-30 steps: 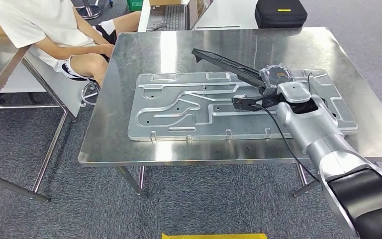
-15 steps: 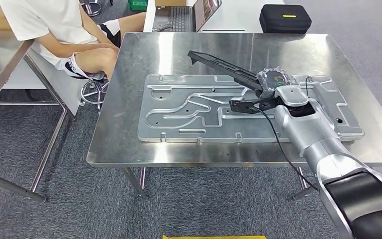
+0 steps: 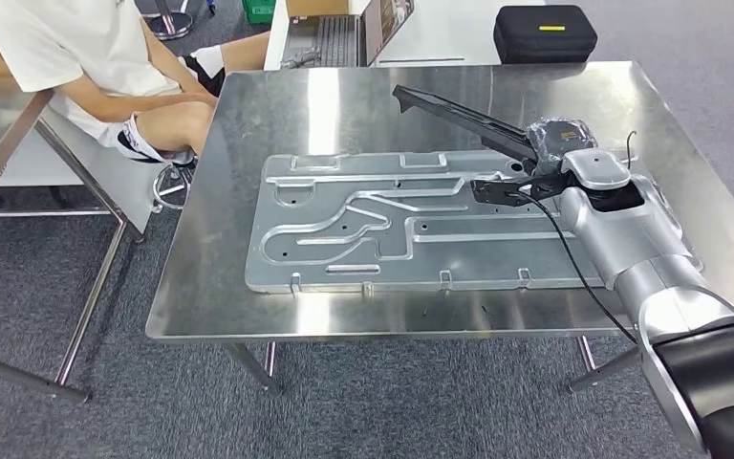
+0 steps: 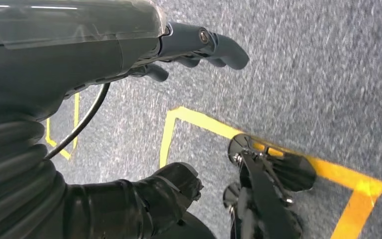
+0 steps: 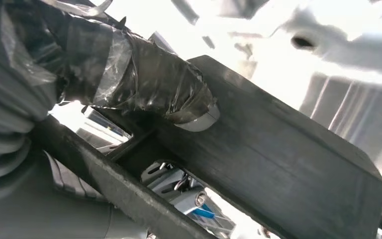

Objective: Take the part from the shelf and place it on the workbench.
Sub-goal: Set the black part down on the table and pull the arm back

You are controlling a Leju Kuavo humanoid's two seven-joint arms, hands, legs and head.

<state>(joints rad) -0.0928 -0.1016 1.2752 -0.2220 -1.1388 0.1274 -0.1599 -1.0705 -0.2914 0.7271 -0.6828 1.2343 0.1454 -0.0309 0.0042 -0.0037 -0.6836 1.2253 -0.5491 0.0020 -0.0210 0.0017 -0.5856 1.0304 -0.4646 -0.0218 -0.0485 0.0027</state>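
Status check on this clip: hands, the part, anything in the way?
Right hand grips the long black part, held tilted over the workbench. Left hand empty, hanging over the floor. Grey metal plate lies under the part.

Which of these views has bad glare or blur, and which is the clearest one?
Head view: sharp and evenly lit, with soft reflections on the steel workbench. Right wrist view: background blown out white behind the black part held by the right hand. Left wrist view: left hand soft, carpet slightly motion-blurred.
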